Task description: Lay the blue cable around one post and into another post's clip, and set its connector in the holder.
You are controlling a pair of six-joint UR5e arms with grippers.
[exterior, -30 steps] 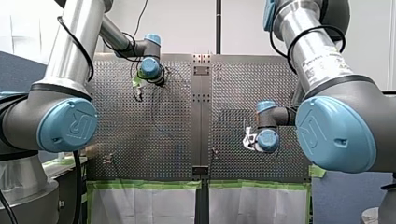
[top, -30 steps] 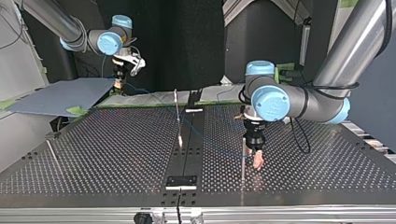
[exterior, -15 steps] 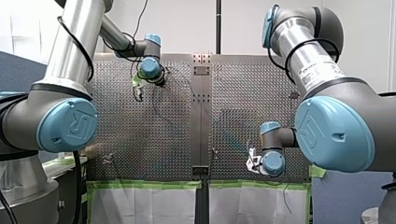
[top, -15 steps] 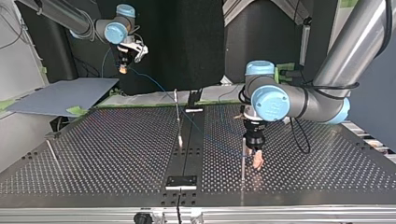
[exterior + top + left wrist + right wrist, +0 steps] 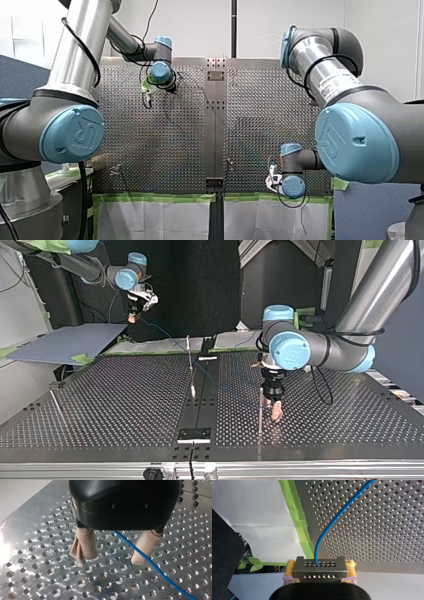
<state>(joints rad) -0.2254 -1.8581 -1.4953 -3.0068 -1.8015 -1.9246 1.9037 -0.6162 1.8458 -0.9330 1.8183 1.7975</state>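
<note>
In the top view, the metal table [image 5: 100, 405] lies nearest, flat and grey, full of little round holes in neat rows. A bit further in, a thin straight post [image 5: 259, 416] stands up. Just beside it my left gripper [image 5: 276, 414] points down at the table. In the left wrist view, my left gripper [image 5: 108, 562] has a smooth black body and two fingers [image 5: 84, 546] wrapped in soft-looking beige stuff. They stand wide apart and pinch nothing. The blue cable [image 5: 152, 565] is thin, round and smooth. It runs between them, close to one finger, low over the shiny holes. In the top view, the blue cable [image 5: 165, 338] makes one long slanting line from near right to far left. It passes a second thin post [image 5: 189, 352] in the middle; I cannot tell if they touch. Furthest back, my right gripper [image 5: 132, 316] hangs in the air past the table's far edge. In the right wrist view, its yellow fingers [image 5: 290, 566] squeeze the connector [image 5: 319, 570] from both sides. The connector is a boxy grey metal block with two rows of tiny holes. Its long side lies across from finger to finger. The cable comes straight out of its front, pointing away from the gripper, then bends over the table. Green tape [image 5: 298, 520] lines the table's edge, with white paper [image 5: 257, 512] beyond it.
</note>
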